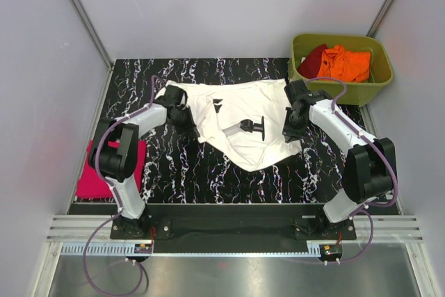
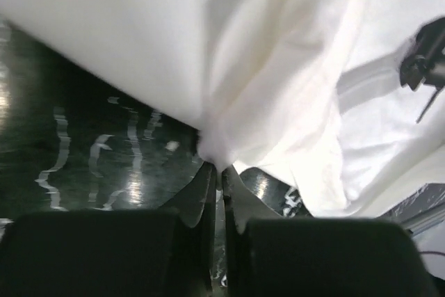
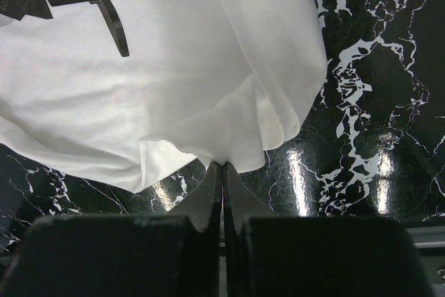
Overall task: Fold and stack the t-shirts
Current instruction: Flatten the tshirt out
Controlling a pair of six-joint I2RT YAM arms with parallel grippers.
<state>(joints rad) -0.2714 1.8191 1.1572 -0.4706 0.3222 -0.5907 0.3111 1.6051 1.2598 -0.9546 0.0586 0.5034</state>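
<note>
**White t-shirt** [image 1: 236, 113]: lies spread across the middle of the black marbled tabletop [image 1: 208, 172], with its black chest print [image 1: 254, 128] facing up. The cloth is creased and gathered towards both sides.

**Left end effector** [image 2: 216, 170]: clamped on the left edge of the white t-shirt. The fingers are pressed together with a pinch of white cloth between the tips.

**Right end effector** [image 3: 223, 169]: clamped in the same way on the shirt's right edge, with the fabric bunched in folds at the tips.

**Magenta-pink t-shirt** [image 1: 89, 180]: lies flat at the left edge of the tabletop, beside the left arm and well apart from the white one.

**Orange t-shirt** [image 1: 346, 62] and **dark red t-shirt** [image 1: 313, 59]: sit crumpled side by side inside the olive-green tub [image 1: 375, 83]. The tub stands at the far right corner, beyond the right arm.
</note>
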